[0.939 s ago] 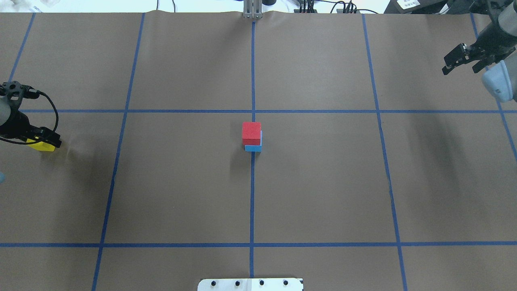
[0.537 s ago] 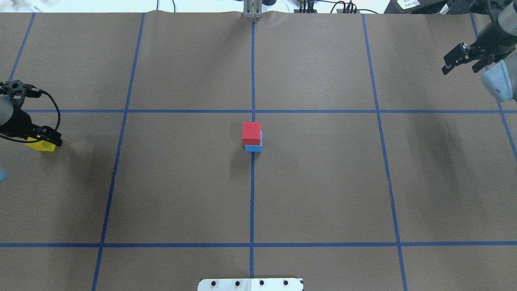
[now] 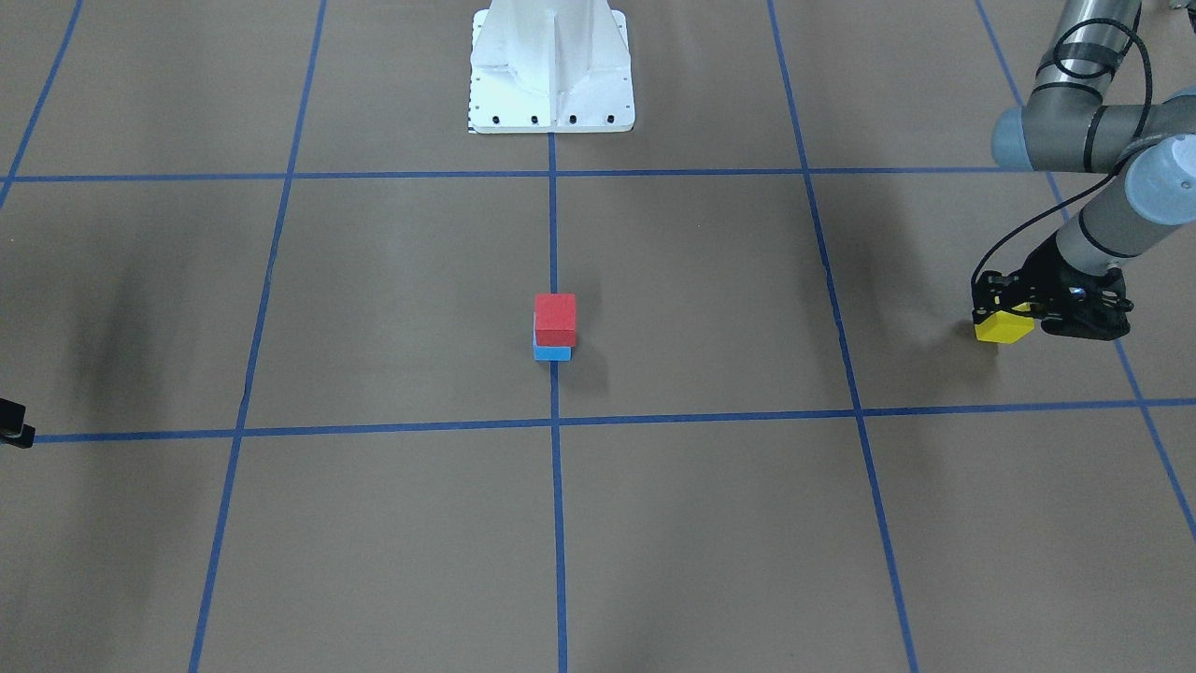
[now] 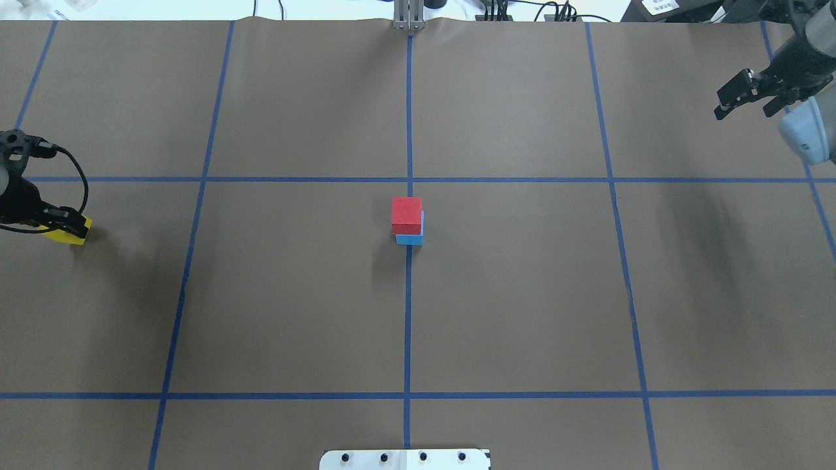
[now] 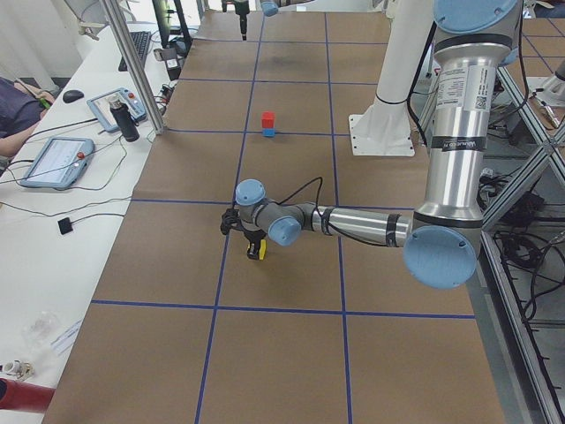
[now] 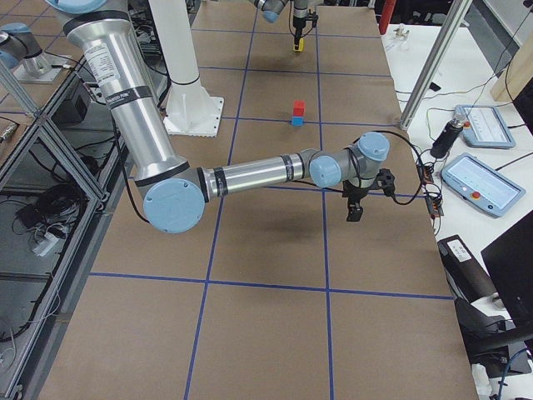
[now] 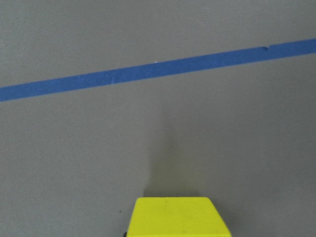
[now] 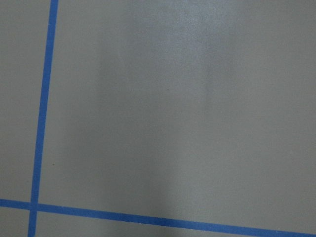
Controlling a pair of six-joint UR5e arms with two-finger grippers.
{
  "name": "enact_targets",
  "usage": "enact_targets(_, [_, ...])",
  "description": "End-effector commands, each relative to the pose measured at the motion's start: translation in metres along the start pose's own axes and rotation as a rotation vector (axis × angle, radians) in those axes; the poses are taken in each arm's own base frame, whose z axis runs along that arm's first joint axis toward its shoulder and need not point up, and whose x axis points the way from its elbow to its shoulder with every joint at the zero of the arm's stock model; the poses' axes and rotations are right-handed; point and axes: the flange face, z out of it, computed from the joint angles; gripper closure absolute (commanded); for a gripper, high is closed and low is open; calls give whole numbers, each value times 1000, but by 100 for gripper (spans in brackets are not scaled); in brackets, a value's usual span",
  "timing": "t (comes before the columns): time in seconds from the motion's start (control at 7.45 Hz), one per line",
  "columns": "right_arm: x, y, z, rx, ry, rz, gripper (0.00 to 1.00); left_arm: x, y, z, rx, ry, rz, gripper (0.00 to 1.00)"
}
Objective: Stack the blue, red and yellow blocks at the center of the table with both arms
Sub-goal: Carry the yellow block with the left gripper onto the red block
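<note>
A red block [image 4: 406,215] sits on a blue block [image 4: 410,239] at the table's center, slightly offset; the stack also shows in the front-facing view [image 3: 555,318]. The yellow block [image 4: 69,234] is at the far left, between the fingers of my left gripper [image 4: 65,225], which is shut on it low at the paper. It also shows in the front-facing view [image 3: 1003,326] and at the bottom of the left wrist view [image 7: 177,217]. My right gripper [image 4: 748,98] is open and empty, high at the far right back.
The brown paper carries a blue tape grid [image 4: 408,179]. The white robot base plate [image 4: 405,459] is at the near edge. A metal post [image 4: 409,16] stands at the back center. Operator pendants and cables lie beyond the far edge.
My left wrist has shifted slightly to the left over the yellow block, which stays at nearly the same spot. The right arm has not moved. The stack has not moved.
</note>
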Motion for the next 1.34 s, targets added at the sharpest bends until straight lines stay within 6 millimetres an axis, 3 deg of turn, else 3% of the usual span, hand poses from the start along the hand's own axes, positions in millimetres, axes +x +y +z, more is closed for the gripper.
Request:
enact_targets(0.0, [0,0,0,1,0,-2,0,10,49,-50,-17,-13,-17,100])
enact_targets(0.13, [-2,-1,-1,3,-1,-4,0,22,52,-57,-18,-6,-41,100])
enact_targets(0.27, [-2,0,-1,2,-2,1,0,63,46,-55,-20,21,-107,100])
enact_targets(0.4, [-2,0,-1,2,-2,1,0,148,10,-58,-45,44,-166,100])
enact_targets(0.54, [-2,-1,-2,3,-3,0,0,248,-48,-104,-80,14,-205,100])
enact_targets(0.67, [-2,-1,-1,2,-2,1,0,337,-77,-162,-120,-26,-226,100])
enact_targets(0.8, [-1,-1,1,-2,-1,0,0,377,-82,-194,-112,-7,-217,100])
enact_targets(1.07, [1,1,1,-3,-4,1,0,432,-71,-196,-126,26,-210,100])
enact_targets(1.21, [1,1,1,-3,-4,1,0,460,-76,-195,-137,31,-228,100])
